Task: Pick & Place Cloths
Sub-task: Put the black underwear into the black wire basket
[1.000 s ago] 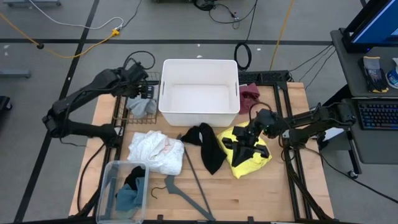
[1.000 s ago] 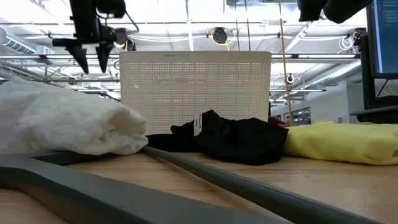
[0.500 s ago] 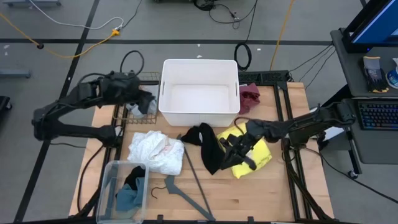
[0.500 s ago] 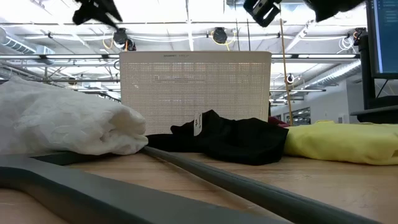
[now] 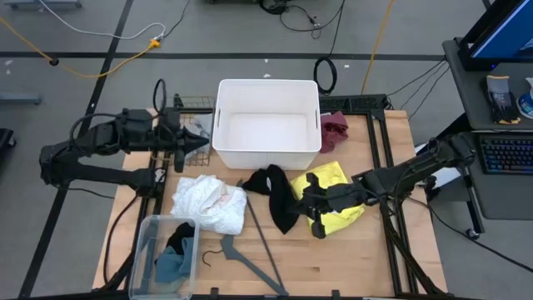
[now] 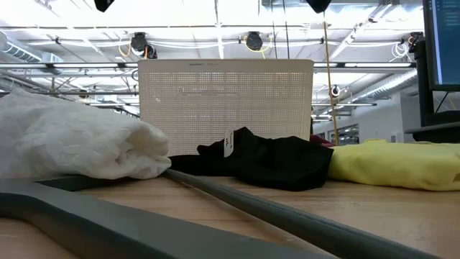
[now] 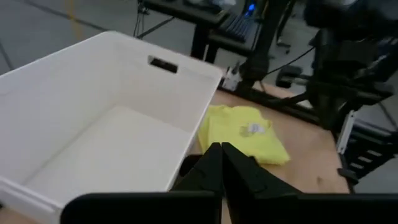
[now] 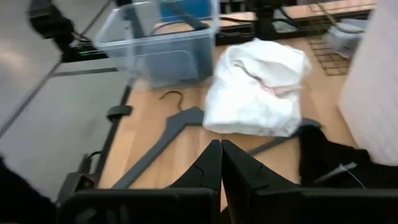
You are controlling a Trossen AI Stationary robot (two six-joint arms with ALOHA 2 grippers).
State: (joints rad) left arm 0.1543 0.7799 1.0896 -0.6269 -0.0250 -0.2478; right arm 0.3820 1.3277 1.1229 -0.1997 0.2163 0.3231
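My left gripper (image 5: 201,143) (image 7: 221,157) hovers shut and empty at the far left, pointing toward the white bin (image 5: 266,123). A grey cloth (image 5: 198,127) lies beside it against the bin's left wall. My right gripper (image 5: 302,200) (image 8: 221,152) is shut and empty above the edge where the black cloth (image 5: 279,193) and the yellow cloth (image 5: 340,193) meet, pointing toward the table's left. The white cloth (image 5: 208,202) lies bunched on the table. A maroon cloth (image 5: 336,127) sits right of the bin. Teal-blue and black fabric (image 5: 172,258) lies in a clear container.
A grey clothes hanger (image 5: 254,246) lies across the near middle of the table. The clear container (image 5: 141,254) stands at the near left corner. The white bin (image 7: 93,137) holds nothing. Bare wood shows near the front right.
My left gripper has risen from above the grey cloth, moved toward the table's near side, tipped from pointing down to nearly level and shut on nothing. My right gripper has dipped above the yellow cloth, swung toward the table's left and tipped nearly level.
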